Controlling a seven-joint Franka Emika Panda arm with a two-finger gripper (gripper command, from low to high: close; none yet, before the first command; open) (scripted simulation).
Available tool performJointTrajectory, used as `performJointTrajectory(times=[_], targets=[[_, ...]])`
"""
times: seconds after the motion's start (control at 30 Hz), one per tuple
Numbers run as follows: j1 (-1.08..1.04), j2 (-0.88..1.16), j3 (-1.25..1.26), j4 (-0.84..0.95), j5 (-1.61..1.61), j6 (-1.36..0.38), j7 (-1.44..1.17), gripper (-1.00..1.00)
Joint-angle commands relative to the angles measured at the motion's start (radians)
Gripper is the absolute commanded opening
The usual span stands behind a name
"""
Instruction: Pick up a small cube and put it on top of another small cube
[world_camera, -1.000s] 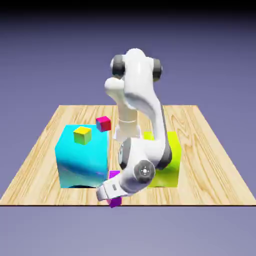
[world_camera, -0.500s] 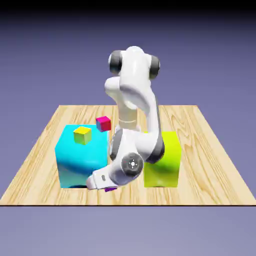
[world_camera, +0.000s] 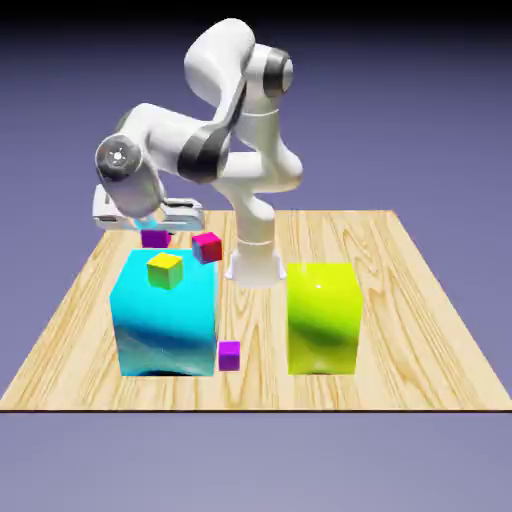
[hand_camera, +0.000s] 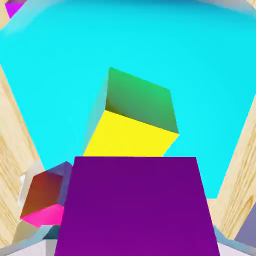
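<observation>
My gripper (world_camera: 155, 230) is shut on a small violet cube (world_camera: 155, 238) and holds it in the air just above the big cyan block (world_camera: 165, 325). In the hand view the violet cube (hand_camera: 135, 205) fills the bottom and hides the fingertips. A small yellow-green cube (world_camera: 165, 270) sits on top of the cyan block, slightly below the held cube; the hand view shows this cube (hand_camera: 132, 120) just beyond the violet one. Another small violet cube (world_camera: 229, 354) lies on the table between the two big blocks.
A tiny red-pink cube (world_camera: 207, 246) rests behind the cyan block's far right corner and shows as the red-pink cube (hand_camera: 45, 200) at the hand view's lower left. A big yellow-green block (world_camera: 323, 318) stands at the exterior view's right on the wooden table (world_camera: 420, 330).
The gripper closed on the violet cube near the table's front edge, then lifted it and swung to the exterior view's left, over the cyan block. The other violet cube is uncovered.
</observation>
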Motion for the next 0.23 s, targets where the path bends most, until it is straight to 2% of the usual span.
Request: performJointTrajectory(times=[0.0,0.1,0.13,0.2], targets=[[0.0,-0.01,0.0,-0.036,-0.004,0.027,0.005,-1.0],[-0.001,-0.031,-0.001,-0.116,-0.01,0.086,0.016,-1.0],[-0.001,-0.031,-0.001,-0.116,-0.01,0.086,0.016,1.0],[-0.001,-0.022,-0.001,-0.08,-0.008,0.059,0.011,1.0]])
